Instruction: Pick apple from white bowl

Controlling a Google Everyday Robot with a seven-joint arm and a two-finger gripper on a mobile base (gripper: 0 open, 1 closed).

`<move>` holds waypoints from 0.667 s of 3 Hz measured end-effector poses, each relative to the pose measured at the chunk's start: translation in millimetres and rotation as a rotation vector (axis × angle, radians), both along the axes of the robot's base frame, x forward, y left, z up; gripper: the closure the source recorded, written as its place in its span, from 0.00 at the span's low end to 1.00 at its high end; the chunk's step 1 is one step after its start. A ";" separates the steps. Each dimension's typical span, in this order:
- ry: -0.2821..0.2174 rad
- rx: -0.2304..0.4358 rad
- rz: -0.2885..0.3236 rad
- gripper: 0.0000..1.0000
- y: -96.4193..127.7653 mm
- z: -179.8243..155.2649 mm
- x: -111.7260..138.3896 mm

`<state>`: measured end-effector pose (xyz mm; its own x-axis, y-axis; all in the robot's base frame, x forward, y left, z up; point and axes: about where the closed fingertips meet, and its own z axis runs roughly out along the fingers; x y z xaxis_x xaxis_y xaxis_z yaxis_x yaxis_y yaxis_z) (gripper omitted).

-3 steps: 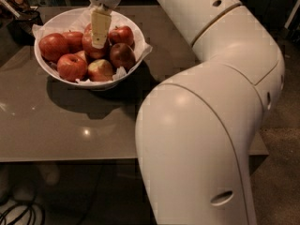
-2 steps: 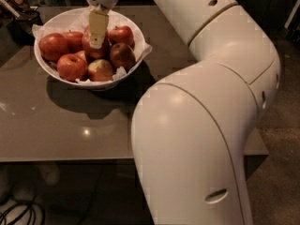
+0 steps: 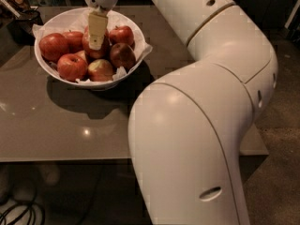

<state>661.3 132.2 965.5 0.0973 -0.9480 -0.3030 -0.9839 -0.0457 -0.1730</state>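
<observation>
The white bowl (image 3: 47,65), lined with crumpled white paper, stands on the table at the upper left and holds several red apples. My gripper (image 3: 96,37) reaches down from above into the middle of the pile. Its tip is right at a deep red apple (image 3: 104,52) in the centre of the bowl, which it partly hides. Other red apples lie around it: one at the left (image 3: 53,46), one at the right (image 3: 122,34), and a darker one at the front right (image 3: 123,55). A paler yellow-green apple (image 3: 101,70) lies at the front.
The bowl stands on a glossy grey-brown table (image 3: 56,125). My large white arm (image 3: 197,125) fills the right and lower half of the view. Dark objects (image 3: 21,8) sit at the table's far left corner. Cables (image 3: 18,212) lie on the floor below.
The gripper has stayed over the middle of the bowl, shifting slightly left. The arm's big elbow segment has moved a little to the left in the view. The apples have not moved.
</observation>
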 end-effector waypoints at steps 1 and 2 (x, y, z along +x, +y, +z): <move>0.000 0.000 0.003 0.32 -2.0 -0.7 0.6; -0.003 -0.002 0.014 0.31 -2.2 -1.6 2.2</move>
<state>663.5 130.1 963.8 0.1112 -0.9473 -0.3004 -0.9826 -0.0595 -0.1761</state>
